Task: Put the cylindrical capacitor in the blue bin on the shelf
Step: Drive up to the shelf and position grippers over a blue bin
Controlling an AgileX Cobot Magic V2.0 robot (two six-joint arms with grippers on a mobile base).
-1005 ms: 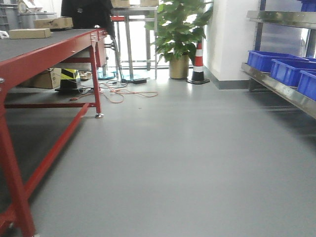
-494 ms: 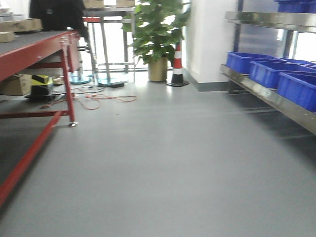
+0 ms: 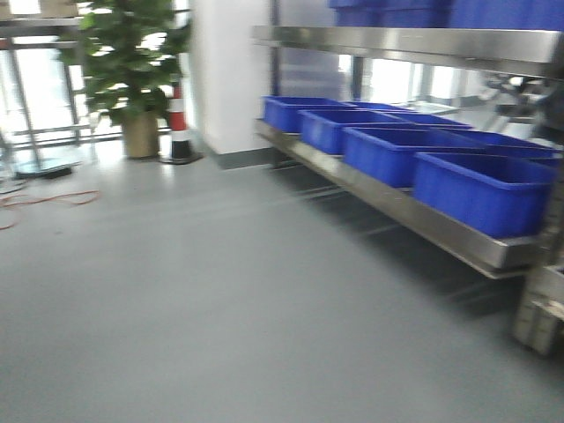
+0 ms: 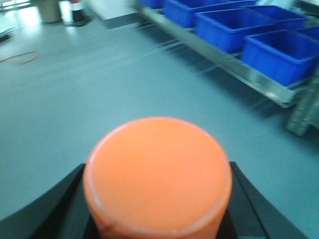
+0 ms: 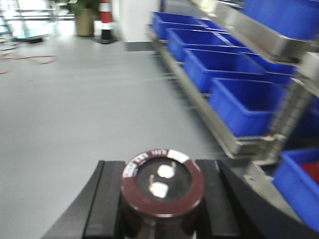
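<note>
Front view: the shelf (image 3: 397, 210) crosses the right of the frame, with 4 blue bins (image 3: 480, 189) on its lower tier, open tops up to take parts. Neither arm shows.

Left wrist view: the left gripper (image 4: 157, 214) clamps an orange cylinder (image 4: 157, 167) upright at bottom centre.

Right wrist view: the right gripper (image 5: 162, 216) pinches the cylindrical capacitor (image 5: 162, 181) upright at bottom centre, probably for a straight drop. It has a dark brown body, a pale printed rim band and 2 pale terminals on top.
</note>
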